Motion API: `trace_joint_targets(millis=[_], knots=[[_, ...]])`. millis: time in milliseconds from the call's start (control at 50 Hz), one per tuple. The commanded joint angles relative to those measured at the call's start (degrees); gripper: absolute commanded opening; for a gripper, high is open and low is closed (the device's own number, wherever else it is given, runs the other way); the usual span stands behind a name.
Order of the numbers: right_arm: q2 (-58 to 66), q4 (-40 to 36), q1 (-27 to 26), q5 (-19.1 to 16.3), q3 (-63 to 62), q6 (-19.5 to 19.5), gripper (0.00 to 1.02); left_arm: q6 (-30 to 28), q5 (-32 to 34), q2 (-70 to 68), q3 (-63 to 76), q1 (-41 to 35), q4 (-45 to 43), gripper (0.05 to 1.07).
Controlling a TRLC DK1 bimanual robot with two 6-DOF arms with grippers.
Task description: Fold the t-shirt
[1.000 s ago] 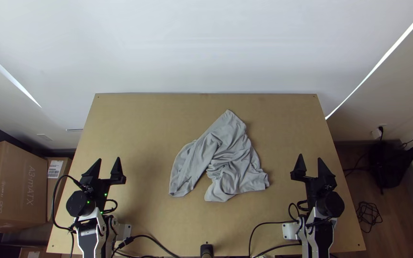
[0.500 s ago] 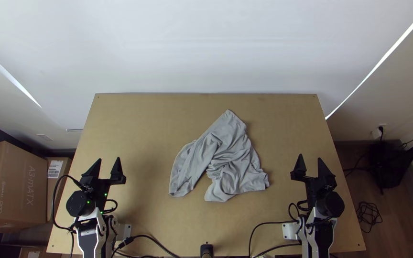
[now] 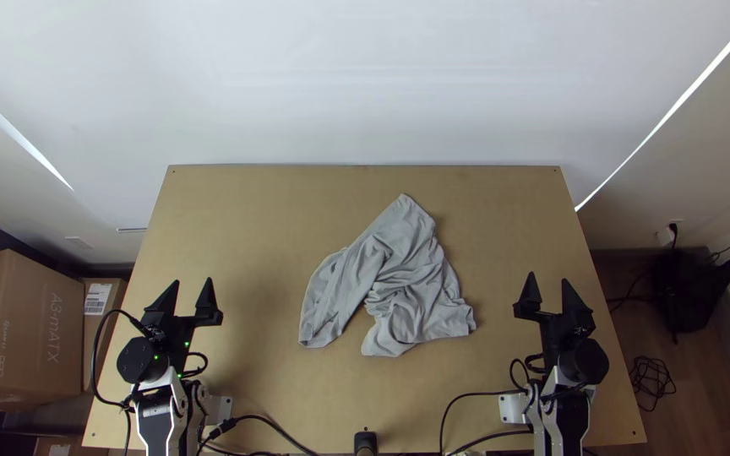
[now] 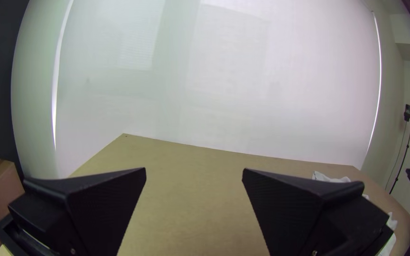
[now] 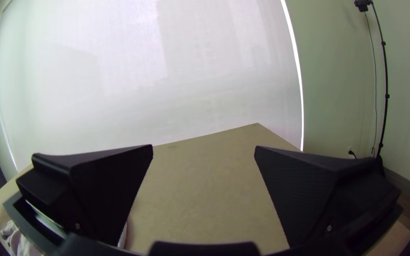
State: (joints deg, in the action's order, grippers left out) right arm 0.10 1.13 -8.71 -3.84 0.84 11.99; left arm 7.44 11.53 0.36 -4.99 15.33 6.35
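The grey t-shirt (image 3: 403, 270) lies bunched and wrinkled around the middle of the light wooden table (image 3: 255, 211), one corner pointing toward the table's far edge. Two lobes reach toward the near edge with a notch of table top between them: a narrower one on the table's left side, a broader, more crumpled one on its right. Soft folds cross the middle of the cloth. Over the table's left side, toward the near edge, is the left gripper (image 3: 193, 281), its two black fingers spread wide and holding nothing, their tips pointing toward the far edge. The right gripper (image 3: 548, 277) is over the table's right side, likewise with its fingers spread wide and nothing held. Both are well apart from the cloth. Black cables (image 3: 274, 426) run along the table's near edge. Past the table's left edge stands a cardboard box (image 3: 27, 329); past its right edge, a loose coil of cable (image 3: 652, 380) lies on the floor.
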Motion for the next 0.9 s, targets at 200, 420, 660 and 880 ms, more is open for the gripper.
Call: trace_joint_targets(millis=[200, 420, 660, 880], knots=[[-0.3, -0.9, -0.3, 0.4, -0.4, 0.8, 0.99, -0.8, 0.7, -0.4, 2.1, 0.0, 1.7, 1.03], [-0.3, -0.9, 0.6, 0.4, -0.4, 1.2, 0.99, -0.8, 0.7, -0.4, 2.1, 0.0, 1.7, 1.03], [-0.3, -0.9, 2.2, 0.4, -0.4, 1.0, 0.99, -0.8, 0.7, -0.4, 2.1, 0.0, 1.7, 1.03], [-0.3, -0.9, 5.6, 0.4, -0.4, 0.9, 0.99, -0.8, 0.7, -0.4, 2.1, 0.0, 1.7, 1.03]])
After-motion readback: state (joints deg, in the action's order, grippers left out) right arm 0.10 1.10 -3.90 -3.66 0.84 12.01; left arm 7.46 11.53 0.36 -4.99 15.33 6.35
